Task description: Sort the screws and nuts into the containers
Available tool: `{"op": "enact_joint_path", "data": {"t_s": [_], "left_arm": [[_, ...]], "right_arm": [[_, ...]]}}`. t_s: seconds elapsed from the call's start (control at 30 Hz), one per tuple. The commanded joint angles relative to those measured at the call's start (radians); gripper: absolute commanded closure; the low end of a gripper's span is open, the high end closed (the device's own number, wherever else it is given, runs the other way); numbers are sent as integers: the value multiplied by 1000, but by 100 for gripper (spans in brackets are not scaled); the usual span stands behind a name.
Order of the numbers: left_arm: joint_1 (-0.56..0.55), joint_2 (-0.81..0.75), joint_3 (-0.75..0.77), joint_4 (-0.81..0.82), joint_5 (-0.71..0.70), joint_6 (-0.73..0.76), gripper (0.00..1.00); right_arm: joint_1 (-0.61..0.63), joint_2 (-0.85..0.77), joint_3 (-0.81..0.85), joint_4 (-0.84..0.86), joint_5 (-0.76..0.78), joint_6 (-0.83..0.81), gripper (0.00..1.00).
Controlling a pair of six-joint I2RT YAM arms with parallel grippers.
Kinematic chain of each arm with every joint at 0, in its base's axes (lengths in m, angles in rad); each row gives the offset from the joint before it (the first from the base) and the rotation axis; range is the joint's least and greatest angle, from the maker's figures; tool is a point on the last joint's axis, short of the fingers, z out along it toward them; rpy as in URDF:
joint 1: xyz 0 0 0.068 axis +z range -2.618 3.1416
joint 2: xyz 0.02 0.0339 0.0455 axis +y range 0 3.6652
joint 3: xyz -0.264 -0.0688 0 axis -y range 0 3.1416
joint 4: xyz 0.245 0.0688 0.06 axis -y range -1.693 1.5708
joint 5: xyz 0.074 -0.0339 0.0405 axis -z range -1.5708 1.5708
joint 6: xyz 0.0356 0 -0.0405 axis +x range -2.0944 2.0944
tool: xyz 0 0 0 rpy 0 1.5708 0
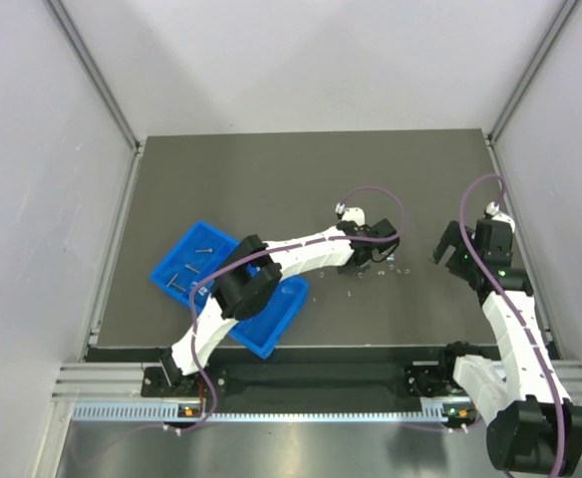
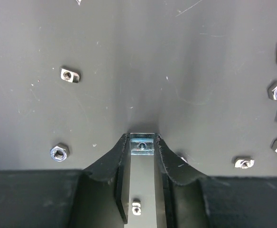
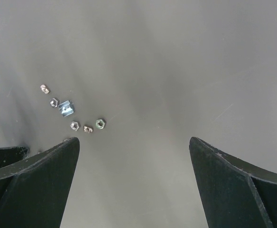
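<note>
Silver-grey, a square nut (image 2: 142, 145) is pinched on the table (image 2: 129, 57) by the narrowed left gripper (image 1: 368, 261), so a pick is judged in hand and a clean lift toward the blue tray (image 1: 163, 271) is called for; the right gripper (image 3: 133, 140) is held wide, empty.

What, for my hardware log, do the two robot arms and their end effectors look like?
The left arm and right arm are white tubular links joined by black joint housings, each trailed by a looping purple cable. The left end effector and right end effector carry matte black fingers tapering to curved tips. No markings are legible.
</note>
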Motion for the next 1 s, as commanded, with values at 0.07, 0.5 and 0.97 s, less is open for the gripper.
{"op": "enact_joint_path", "data": {"t_s": [0.07, 0.5, 0.97], "left_arm": [[4, -18, -9, -7, 1, 41, 84], [190, -663, -348, -3, -188, 78, 82], [471, -991, -896, -3, -200, -118, 81]], "right_arm": [[7, -10, 3, 35, 15, 4, 0], [25, 11, 0, 140, -184, 45, 0], [80, 82, 11, 192, -202, 65, 0]]}}
